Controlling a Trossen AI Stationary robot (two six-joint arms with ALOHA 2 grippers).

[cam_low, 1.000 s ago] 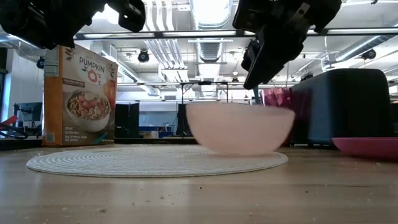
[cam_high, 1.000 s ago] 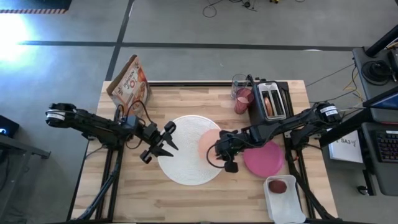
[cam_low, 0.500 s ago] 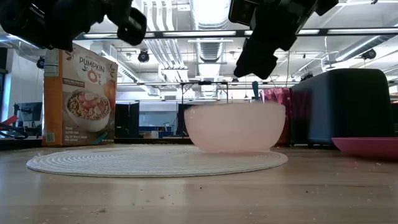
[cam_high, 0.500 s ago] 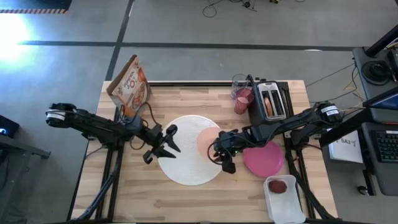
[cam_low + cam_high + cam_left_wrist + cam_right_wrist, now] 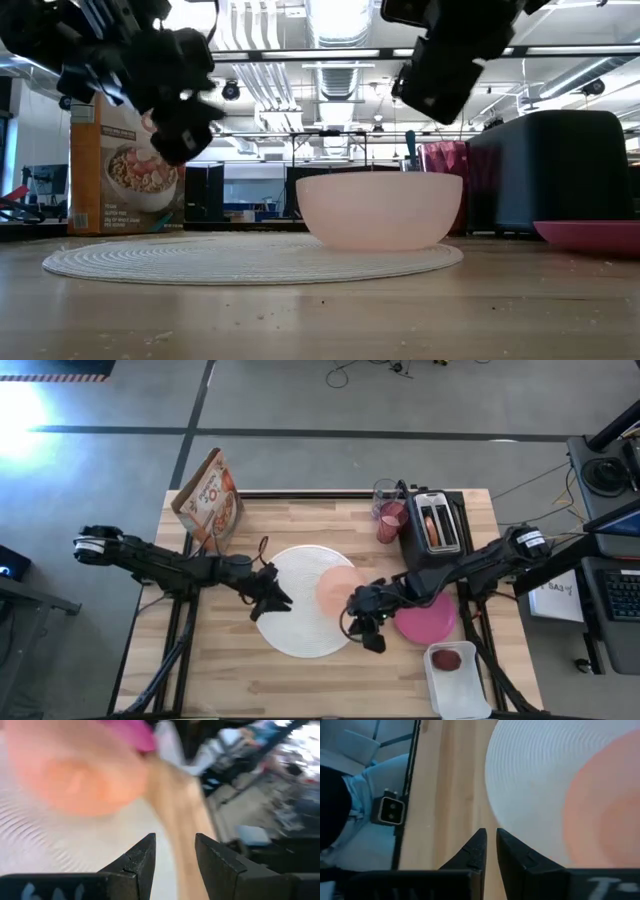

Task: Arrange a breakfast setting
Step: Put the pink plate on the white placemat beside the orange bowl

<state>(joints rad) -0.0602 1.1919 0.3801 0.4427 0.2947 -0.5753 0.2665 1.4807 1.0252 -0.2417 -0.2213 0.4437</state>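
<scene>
The translucent peach bowl (image 5: 335, 588) stands by its base on the right part of the large white round disc (image 5: 300, 610); both also show in the low view (bowl (image 5: 380, 210), disc (image 5: 250, 258)). My left gripper (image 5: 281, 600) hovers open over the disc's left part, pointing at the bowl (image 5: 75, 775). My right gripper (image 5: 372, 636) is shut, just past the disc's near right edge (image 5: 530, 795), clear of the bowl. The small magenta plate (image 5: 428, 616) lies to the right. The pink tumbler (image 5: 390, 520), the cereal box (image 5: 210, 500), the bagel (image 5: 432, 525) in the toaster and the red fruit (image 5: 447, 659) stay apart.
The black toaster (image 5: 437, 522) stands at the far right beside the tumbler. The white rectangular tray (image 5: 457, 680) with the fruit lies at the near right corner. Bare wood shows along the near edge (image 5: 250, 680) and at the far middle.
The bowl has shifted slightly to the left on the disc and come to rest. My right gripper has drawn back from the bowl toward the table's near edge. My left gripper has gone right and down over the disc, toward the bowl, and has turned.
</scene>
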